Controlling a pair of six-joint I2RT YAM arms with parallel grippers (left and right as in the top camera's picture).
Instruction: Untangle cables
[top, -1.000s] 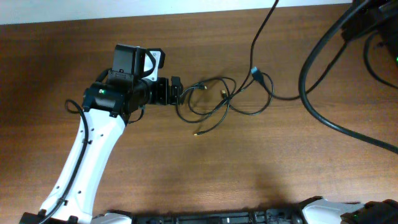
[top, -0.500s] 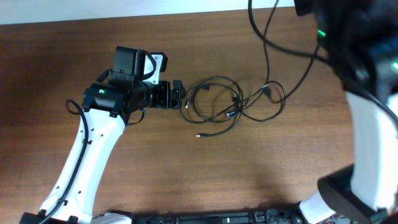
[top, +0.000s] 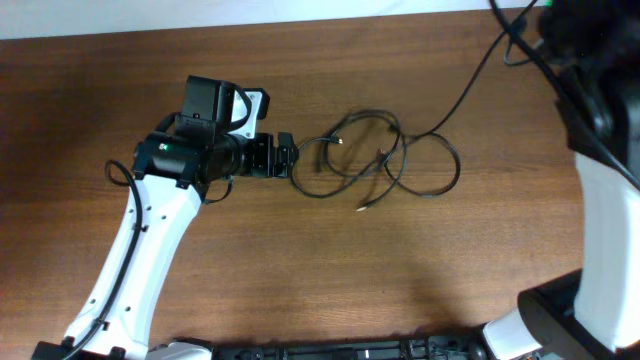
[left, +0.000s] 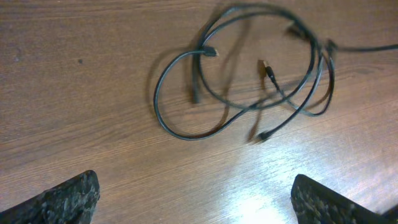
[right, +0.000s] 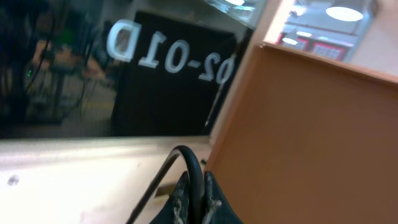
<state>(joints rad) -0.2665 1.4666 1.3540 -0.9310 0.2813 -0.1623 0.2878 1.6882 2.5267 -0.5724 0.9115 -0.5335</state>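
The job is looking barely begun: the cables (top: 378, 160) are lying in overlapping loops near the middle of the counter (top: 300, 290), not yet separated. One strand (top: 470, 83) is stretching away toward 1 o'clock. The right pincer (right: 194, 186), raised well above the counter, is pinching that strand. The left pincer (left: 199, 202), spread wide and holding nothing, is hovering a hand's length above the counter at the tangle's 9 o'clock side.

A: Table (top: 400, 270): brown wood grain, smooth, low sheen under glare.
B: Cables (top: 372, 165): black rubbery jacket, slight gloss; plug tips (left: 267, 68) metallic. Left arm shell (top: 140, 250): white glossy plastic.
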